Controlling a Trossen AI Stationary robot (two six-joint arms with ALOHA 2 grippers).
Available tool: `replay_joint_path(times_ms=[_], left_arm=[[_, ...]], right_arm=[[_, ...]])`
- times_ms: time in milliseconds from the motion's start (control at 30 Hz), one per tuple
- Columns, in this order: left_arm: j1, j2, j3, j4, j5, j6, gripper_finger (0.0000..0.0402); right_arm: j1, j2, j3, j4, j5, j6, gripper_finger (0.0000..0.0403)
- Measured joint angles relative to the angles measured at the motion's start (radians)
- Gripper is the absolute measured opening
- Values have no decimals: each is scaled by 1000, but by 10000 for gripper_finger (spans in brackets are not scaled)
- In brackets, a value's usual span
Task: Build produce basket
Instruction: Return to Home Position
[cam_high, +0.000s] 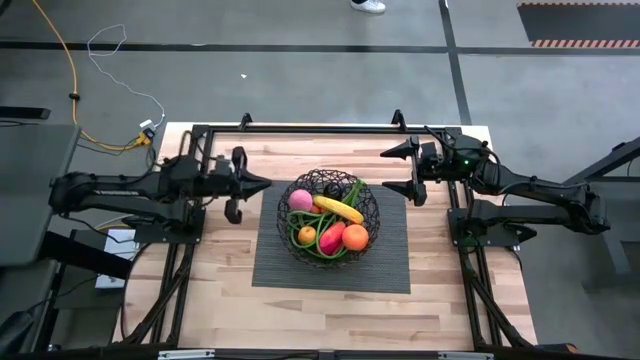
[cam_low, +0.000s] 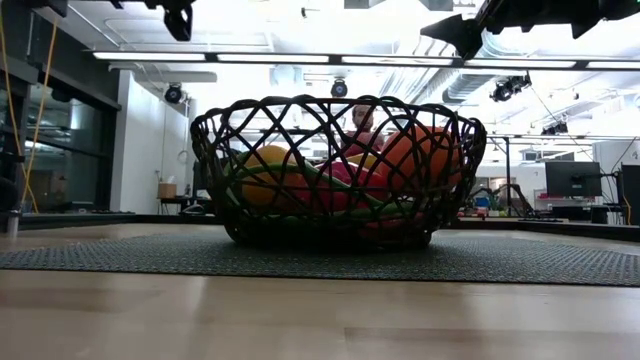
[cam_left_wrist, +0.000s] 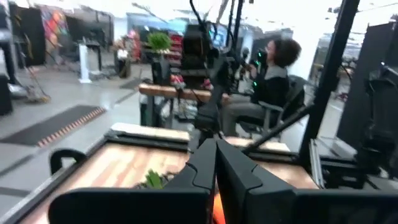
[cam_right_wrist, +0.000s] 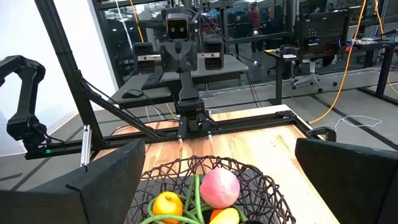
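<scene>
1. Produce (cam_high: 338, 228) sits inside the basket (cam_high: 283, 212), on the mat (cam_high: 290, 275).
2. Left end effector (cam_high: 262, 183) pressed together, right end effector (cam_high: 392, 170) spread; both empty, flanking the basket.
3. Loading looks done; only arm homing left.

Table (cam_high: 225, 295): light wood plank top, planks running left to right. One thing lies flat on the wood: a dark ribbed rectangular mat (cam_high: 385, 272), roughly centred, with its long edges parallel to the table's near edge. Bare wood shows on all four sides of the mat, with wider strips left and right of it than in front or behind. A black metal frame (cam_high: 300, 129) sits on the top too: one rail behind the mat along the far edge, more rails left and right of the mat, all apart from it. The basket (cam_high: 283, 215) stands on the mat, not touching the wood.
</scene>
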Motion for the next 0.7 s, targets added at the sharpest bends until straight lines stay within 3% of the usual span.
replay_joint_path(times_ms=[467, 700], left_arm=[[49, -288, -1, -396, -5, 36, 0], [49, -453, -185, -275, -5, -33, 0]], right_arm=[[0, 0, 0, 0, 0, 9, 397], [0, 0, 0, 0, 0, 19, 397]])
